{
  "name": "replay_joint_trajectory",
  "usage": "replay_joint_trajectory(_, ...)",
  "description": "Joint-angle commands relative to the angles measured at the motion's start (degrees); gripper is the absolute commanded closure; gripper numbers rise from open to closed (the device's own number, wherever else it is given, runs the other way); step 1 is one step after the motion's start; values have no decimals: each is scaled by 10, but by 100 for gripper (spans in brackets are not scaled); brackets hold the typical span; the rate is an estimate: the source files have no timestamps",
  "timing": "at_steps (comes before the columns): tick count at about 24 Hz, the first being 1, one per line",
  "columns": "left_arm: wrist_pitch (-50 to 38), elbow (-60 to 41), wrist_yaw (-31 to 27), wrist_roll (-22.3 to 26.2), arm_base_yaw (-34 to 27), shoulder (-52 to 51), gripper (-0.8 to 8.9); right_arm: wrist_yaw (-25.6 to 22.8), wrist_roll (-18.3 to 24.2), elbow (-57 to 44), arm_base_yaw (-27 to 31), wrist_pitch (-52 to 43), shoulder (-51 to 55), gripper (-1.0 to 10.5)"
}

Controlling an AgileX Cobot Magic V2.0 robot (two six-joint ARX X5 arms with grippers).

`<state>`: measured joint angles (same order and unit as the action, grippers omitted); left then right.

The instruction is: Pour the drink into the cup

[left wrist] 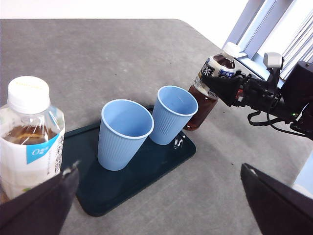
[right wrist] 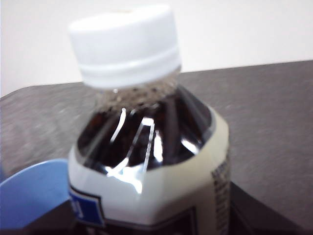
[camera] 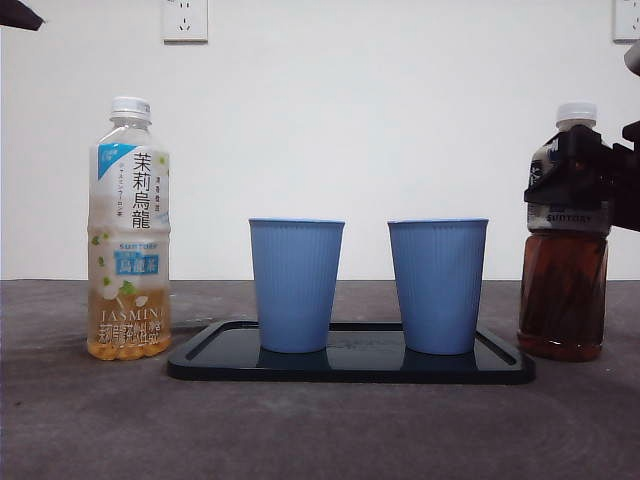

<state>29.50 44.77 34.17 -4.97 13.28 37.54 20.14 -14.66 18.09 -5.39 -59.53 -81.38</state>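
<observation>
Dark tea bottle (camera: 563,250) is stood upright, right of tray (camera: 350,368) | clamped at label height by right gripper (left wrist: 221,89) | nearest blue cup (camera: 438,285) lies left | left gripper (left wrist: 161,193) is held apart, idle

your left gripper (left wrist: 159,196) shows as two matte black wedge-shaped jaws with dark tips. your right gripper (left wrist: 222,88) is blocky black plastic with angular fingers, a small red spot near the knuckle, thin black cables looping beneath the wrist, and a dark, rounded camera mounted on top of it.
</observation>
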Motion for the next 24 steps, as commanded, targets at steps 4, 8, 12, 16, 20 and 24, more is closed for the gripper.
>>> replay_joint_trajectory(4, -7, 9, -2, 11, 2, 3, 284, 9, 2, 49, -7, 148, 97, 767)
replay_joint_trajectory(8, -4, 9, -2, 13, 2, 3, 284, -12, 52, 121, -23, 373, 158, 767)
replay_joint_trajectory(12, 1, 9, -2, 13, 2, 3, 284, -71, 119, 216, -56, 592, 179, 767)
replay_joint_trajectory(16, 10, 9, -2, 13, 2, 3, 284, -142, 178, 301, -101, 756, 173, 767)
replay_joint_trajectory(20, 14, 9, -2, 14, 2, 3, 284, -210, 214, 347, -149, 846, 164, 767)
replay_joint_trajectory(24, 18, 9, -2, 26, 2, 3, 284, -293, 257, 385, -212, 920, 142, 767)
